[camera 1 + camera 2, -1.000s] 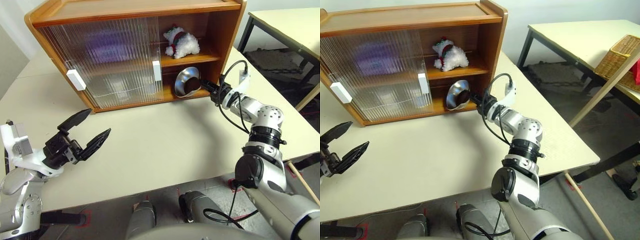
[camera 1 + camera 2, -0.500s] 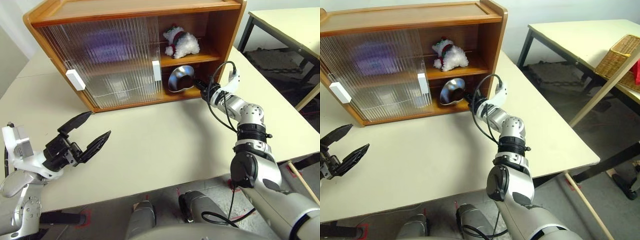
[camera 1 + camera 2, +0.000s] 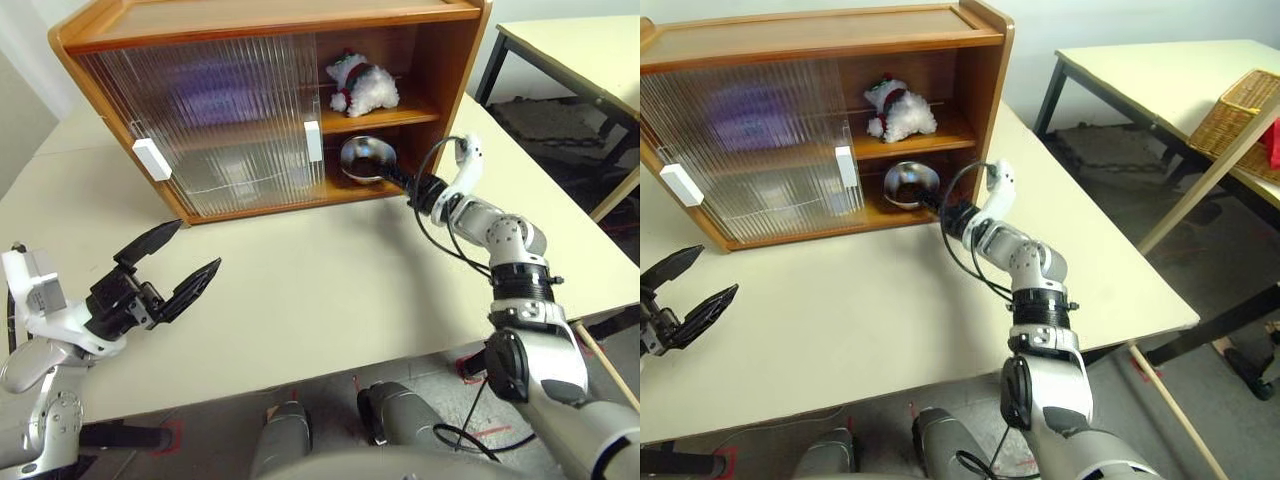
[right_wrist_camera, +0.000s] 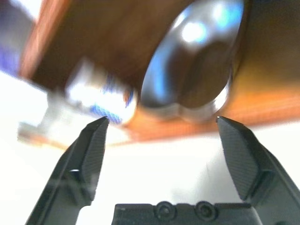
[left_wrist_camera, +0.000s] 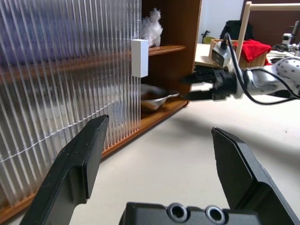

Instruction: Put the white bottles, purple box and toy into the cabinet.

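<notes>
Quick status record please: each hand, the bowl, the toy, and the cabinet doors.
left hand: open, empty, over the table
right hand: open, at the cabinet's lower opening, not gripping the bowl
bowl: on the cabinet floor
toy: on the shelf
cabinet: doors cover its left part; right bay open

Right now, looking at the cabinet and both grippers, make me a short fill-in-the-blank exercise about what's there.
1. The toy sits on the cabinet's ____ shelf.
2. The metal bowl rests on the ____ shelf.
3. The right gripper, just outside the cabinet by the bowl, has its jaws ____.
4. The left gripper hovers over the table, holding ____.

Missing words: upper; bottom; open; nothing
</notes>
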`<state>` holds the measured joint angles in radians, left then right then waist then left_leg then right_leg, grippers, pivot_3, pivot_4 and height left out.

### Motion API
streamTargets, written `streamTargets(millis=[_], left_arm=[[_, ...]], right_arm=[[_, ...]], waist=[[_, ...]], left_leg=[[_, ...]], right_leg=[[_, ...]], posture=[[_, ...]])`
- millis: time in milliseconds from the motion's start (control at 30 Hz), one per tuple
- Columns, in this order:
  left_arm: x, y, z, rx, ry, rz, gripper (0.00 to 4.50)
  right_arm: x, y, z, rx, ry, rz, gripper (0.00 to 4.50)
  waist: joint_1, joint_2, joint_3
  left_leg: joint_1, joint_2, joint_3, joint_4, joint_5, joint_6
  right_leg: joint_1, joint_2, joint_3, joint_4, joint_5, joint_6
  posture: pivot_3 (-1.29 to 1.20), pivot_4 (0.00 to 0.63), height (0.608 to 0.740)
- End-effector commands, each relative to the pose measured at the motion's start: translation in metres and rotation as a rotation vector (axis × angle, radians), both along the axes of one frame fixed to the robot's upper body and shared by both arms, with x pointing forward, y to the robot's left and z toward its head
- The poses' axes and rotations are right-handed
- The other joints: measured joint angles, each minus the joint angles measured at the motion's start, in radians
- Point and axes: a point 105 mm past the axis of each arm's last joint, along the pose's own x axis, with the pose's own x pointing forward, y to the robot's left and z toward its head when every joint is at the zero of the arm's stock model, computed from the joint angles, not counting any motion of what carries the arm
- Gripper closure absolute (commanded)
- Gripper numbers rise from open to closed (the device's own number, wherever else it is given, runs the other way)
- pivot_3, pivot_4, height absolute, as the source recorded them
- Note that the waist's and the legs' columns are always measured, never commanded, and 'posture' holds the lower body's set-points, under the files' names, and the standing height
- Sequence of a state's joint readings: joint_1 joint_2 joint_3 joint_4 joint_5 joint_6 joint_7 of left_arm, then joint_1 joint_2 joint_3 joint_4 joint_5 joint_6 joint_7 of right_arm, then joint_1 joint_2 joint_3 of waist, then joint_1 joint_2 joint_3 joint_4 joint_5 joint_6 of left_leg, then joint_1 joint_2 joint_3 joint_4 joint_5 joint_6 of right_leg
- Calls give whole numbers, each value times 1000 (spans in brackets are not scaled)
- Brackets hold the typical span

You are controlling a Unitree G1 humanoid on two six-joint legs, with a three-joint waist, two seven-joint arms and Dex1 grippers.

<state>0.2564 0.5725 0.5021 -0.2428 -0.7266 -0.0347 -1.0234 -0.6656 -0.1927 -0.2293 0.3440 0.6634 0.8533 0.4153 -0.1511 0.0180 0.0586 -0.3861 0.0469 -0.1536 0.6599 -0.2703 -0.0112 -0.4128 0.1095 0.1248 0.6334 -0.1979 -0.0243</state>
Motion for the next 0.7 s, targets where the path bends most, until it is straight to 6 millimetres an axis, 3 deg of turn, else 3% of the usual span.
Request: streamTargets(millis=[33, 333, 533, 700], left_arm=[[0, -3, 1, 16, 7, -9, 0], [2, -7, 4, 15, 6, -16, 0], [1, -7, 6, 19, 0, 1, 0], [2, -7, 6, 15, -2, 12, 0]], right_arm=[[-14, 8, 5, -16, -21, 85, 21], [-49, 40, 16, -19, -45, 337, 21], [-69, 64, 39, -1, -162, 521, 2107], [-57, 88, 59, 53, -253, 470, 4078]], waist=[[-2, 0, 0], [-6, 0, 0], [-5, 0, 0], [-6, -1, 0]], left_leg=[[0, -1, 0, 0, 0, 0], [6, -6, 0, 1, 1, 2], [5, -6, 0, 1, 1, 2], [5, -6, 0, -1, 1, 2]], right_leg=[[0, 0, 0, 0, 0, 0], [6, 1, 0, 0, -4, -7], [5, 1, 0, -1, -5, -8], [4, 1, -1, 0, -6, -8]], posture=[[-158, 68, 740], [-150, 68, 740], [-139, 66, 740], [-137, 64, 740]])
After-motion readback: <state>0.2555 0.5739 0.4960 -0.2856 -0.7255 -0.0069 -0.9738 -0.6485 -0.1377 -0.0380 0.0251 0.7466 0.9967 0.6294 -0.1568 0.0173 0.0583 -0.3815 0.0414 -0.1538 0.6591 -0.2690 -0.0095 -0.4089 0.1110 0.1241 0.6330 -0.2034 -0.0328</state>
